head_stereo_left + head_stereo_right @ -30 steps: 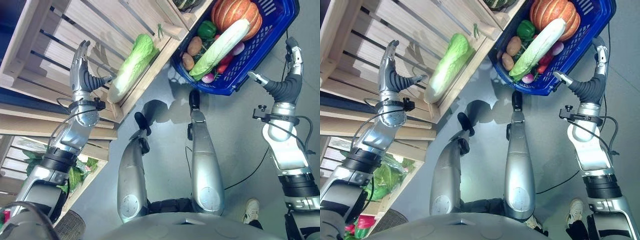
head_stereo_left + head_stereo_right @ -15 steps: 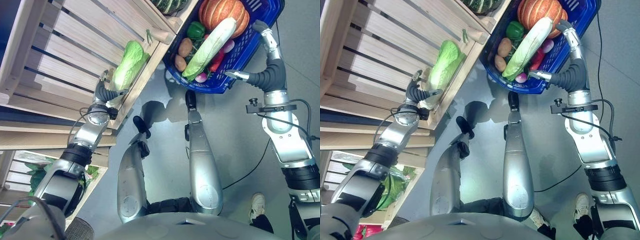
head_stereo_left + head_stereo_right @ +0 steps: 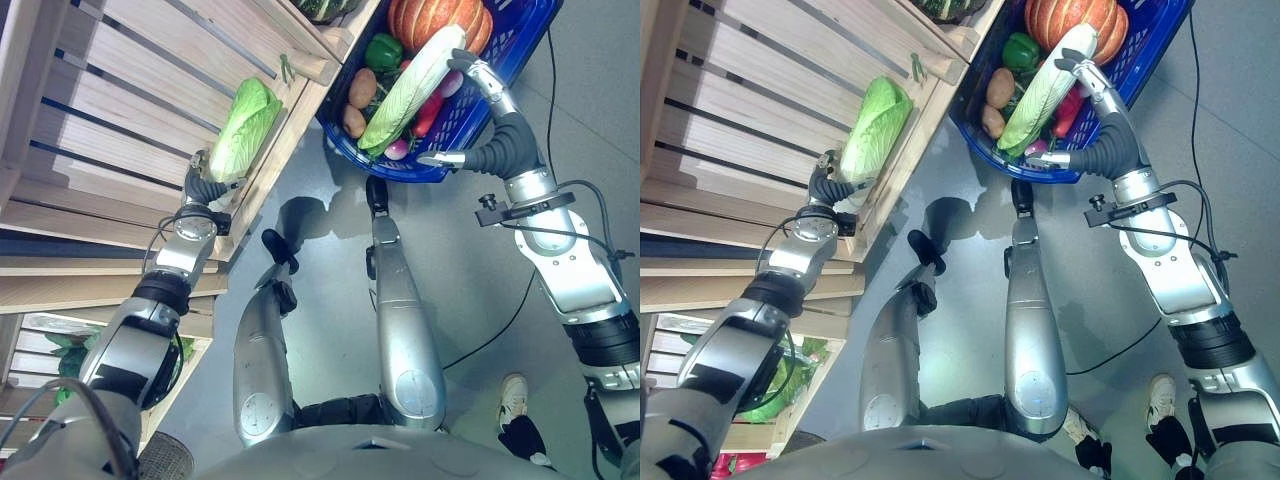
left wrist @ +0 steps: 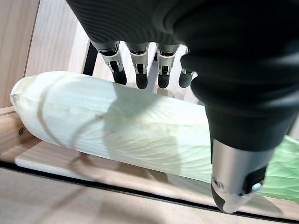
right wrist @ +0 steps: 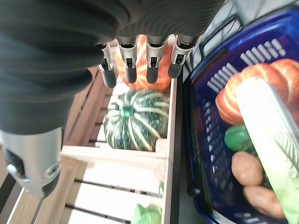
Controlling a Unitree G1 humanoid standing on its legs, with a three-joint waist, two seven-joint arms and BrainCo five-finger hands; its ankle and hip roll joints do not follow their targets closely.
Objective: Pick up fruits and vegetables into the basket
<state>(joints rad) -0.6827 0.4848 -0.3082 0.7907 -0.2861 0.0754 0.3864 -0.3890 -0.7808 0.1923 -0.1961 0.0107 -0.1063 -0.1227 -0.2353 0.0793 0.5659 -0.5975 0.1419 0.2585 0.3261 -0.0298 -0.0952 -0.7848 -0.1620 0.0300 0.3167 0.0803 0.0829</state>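
A napa cabbage (image 3: pixel 243 130) lies in a slatted wooden crate (image 3: pixel 120 90). My left hand (image 3: pixel 203 186) is at its white stem end. In the left wrist view the straight fingers (image 4: pixel 140 70) reach over the cabbage (image 4: pixel 117 135) with the thumb on the near side, not closed round it. A blue basket (image 3: pixel 432 170) on the floor holds a second napa cabbage (image 3: pixel 410 85), an orange pumpkin (image 3: pixel 430 15), a green pepper (image 3: pixel 385 50) and potatoes (image 3: pixel 362 88). My right hand (image 3: pixel 500 140) hovers open over the basket's near right side, fingers (image 5: pixel 135 60) straight.
A green striped squash (image 5: pixel 135 121) and an orange pumpkin (image 5: pixel 161 80) sit in the crate compartment next to the basket (image 5: pixel 205 140). A lower crate holds leafy greens (image 3: pixel 775 390). Grey floor lies between the crates and the basket.
My left hand dropped from the crate slats to the cabbage's stem end. My right hand swung left from beside the basket to above it. The camera shifted slightly.
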